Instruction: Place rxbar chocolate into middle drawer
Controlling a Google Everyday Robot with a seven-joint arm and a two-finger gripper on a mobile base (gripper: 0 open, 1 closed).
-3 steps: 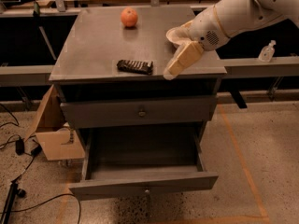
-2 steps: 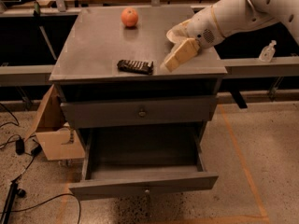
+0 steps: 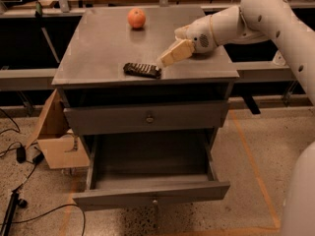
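The rxbar chocolate (image 3: 142, 70) lies flat on the desk (image 3: 98, 43) near its front edge, outside any drawer. The pincer (image 3: 165, 60) hovers just beside the bar's right end; it stands wide open. Below, the middle drawer (image 3: 152, 194) is pulled out, its grey floor in plain view. The upper drawer (image 3: 147, 118) is closed. An orange fruit (image 3: 137, 18) sits far back.

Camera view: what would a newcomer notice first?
The white arm reaches in from the right, its claw low over the cabinet top, just right of the dark rxbar chocolate lying near the front edge. Below, the middle drawer stands pulled open, its dark tray exposed. An orange fruit sits at the back of the top.
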